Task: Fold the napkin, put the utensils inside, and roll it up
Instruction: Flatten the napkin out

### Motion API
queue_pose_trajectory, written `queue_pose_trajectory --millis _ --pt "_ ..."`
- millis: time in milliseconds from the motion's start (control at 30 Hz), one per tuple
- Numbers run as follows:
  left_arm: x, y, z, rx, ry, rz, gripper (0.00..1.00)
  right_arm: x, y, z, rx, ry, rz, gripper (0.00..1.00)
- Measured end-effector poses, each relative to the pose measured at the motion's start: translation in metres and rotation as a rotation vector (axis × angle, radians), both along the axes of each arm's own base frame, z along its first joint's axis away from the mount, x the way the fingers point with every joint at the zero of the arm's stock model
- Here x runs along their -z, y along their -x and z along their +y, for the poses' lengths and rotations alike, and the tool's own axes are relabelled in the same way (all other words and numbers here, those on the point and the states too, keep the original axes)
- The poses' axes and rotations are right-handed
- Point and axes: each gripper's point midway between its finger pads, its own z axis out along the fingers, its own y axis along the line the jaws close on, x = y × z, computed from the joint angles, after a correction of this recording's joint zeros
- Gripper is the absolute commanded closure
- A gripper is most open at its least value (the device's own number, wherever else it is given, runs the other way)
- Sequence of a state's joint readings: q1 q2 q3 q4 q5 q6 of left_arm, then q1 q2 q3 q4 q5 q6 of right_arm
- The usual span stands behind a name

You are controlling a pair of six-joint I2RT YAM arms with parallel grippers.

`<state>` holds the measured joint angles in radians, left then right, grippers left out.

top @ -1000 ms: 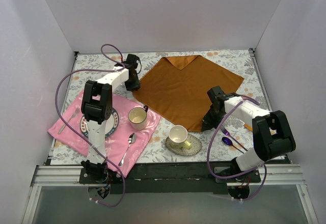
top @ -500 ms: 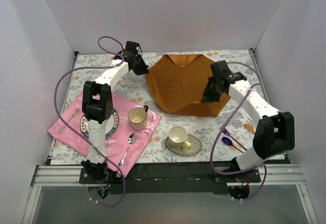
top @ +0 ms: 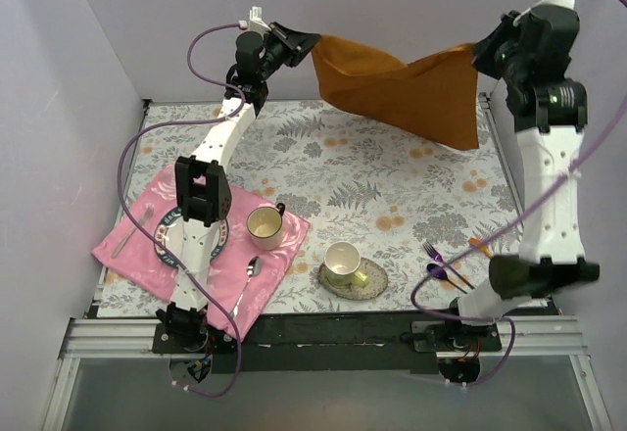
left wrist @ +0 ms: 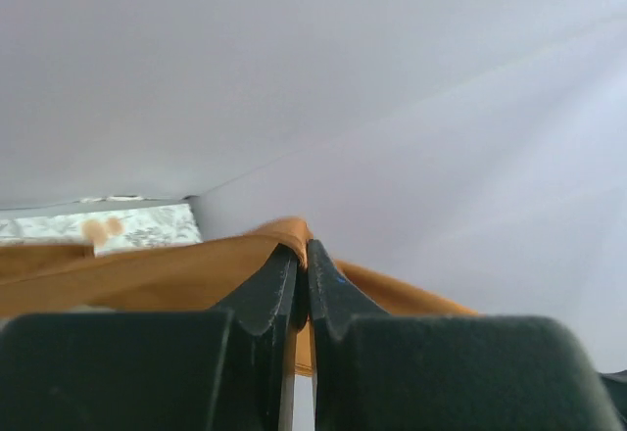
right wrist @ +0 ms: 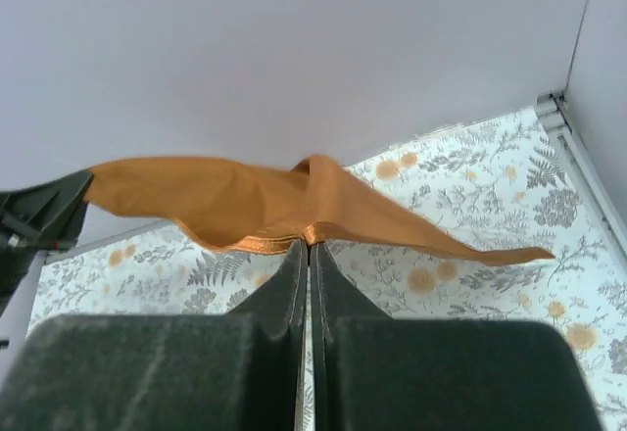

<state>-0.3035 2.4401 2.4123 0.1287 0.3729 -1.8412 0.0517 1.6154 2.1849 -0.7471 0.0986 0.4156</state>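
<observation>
The rust-orange napkin (top: 402, 86) hangs stretched in the air above the back of the table, sagging between both arms. My left gripper (top: 312, 43) is shut on its left corner; in the left wrist view the cloth (left wrist: 147, 274) is pinched at the fingertips (left wrist: 303, 255). My right gripper (top: 480, 52) is shut on the right corner, with the napkin's hem (right wrist: 265, 206) clamped at the tips (right wrist: 308, 245). The utensils lie on the table at the front right: a purple fork (top: 433, 253), a dark blue spoon (top: 439, 273) and an orange knife (top: 479, 247), partly hidden by the right arm.
A pink cloth (top: 127, 255) at the front left carries a plate (top: 167, 240), a cup (top: 265, 225), a silver fork (top: 132, 233) and a silver spoon (top: 245, 284). Another cup on a saucer (top: 345, 264) stands front centre. White walls enclose the floral tablecloth (top: 372, 186).
Both arms have risen high and apart, lifting the napkin off the table until it hangs stretched between them. The left gripper closed on its corner.
</observation>
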Motion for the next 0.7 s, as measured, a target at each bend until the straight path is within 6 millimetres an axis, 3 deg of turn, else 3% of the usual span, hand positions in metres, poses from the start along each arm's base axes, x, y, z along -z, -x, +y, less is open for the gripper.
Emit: queue_pose_trajectory --millis 100,200,267,333,400,433,533,600,700 --pt "-0.025 0.016 -0.001 0.033 0.005 -0.068 0.98 -0.017 0.051 0.005 -0.034 0.019 -0.085 0.99" --pt "-0.02 0.035 0.001 0.055 -0.06 -0.06 0.99 -0.003 0.086 0.013 -0.086 -0.004 -0.092 0.99" --pt "-0.012 0.045 0.005 0.083 -0.11 -0.044 0.97 0.026 0.096 0.023 -0.134 -0.042 -0.066 0.99" --pt "0.005 0.047 0.012 0.091 -0.173 -0.022 0.95 0.09 0.101 0.037 -0.183 -0.094 0.069 0.99" --pt "0.043 0.046 0.024 0.09 -0.259 0.047 0.95 0.159 0.105 0.048 -0.219 -0.138 0.225 0.99" --pt "0.068 0.047 0.031 0.088 -0.304 0.096 0.94 0.21 0.111 0.056 -0.243 -0.168 0.356 0.99" --pt "0.152 0.058 0.055 0.106 -0.424 0.282 0.94 0.312 0.137 0.067 -0.268 -0.232 0.654 0.99" --pt "0.199 0.068 0.07 0.123 -0.485 0.395 0.94 0.344 0.156 0.071 -0.271 -0.261 0.767 0.99" --pt "0.252 0.08 0.088 0.148 -0.565 0.524 0.95 0.356 0.173 0.075 -0.281 -0.286 0.813 0.99"
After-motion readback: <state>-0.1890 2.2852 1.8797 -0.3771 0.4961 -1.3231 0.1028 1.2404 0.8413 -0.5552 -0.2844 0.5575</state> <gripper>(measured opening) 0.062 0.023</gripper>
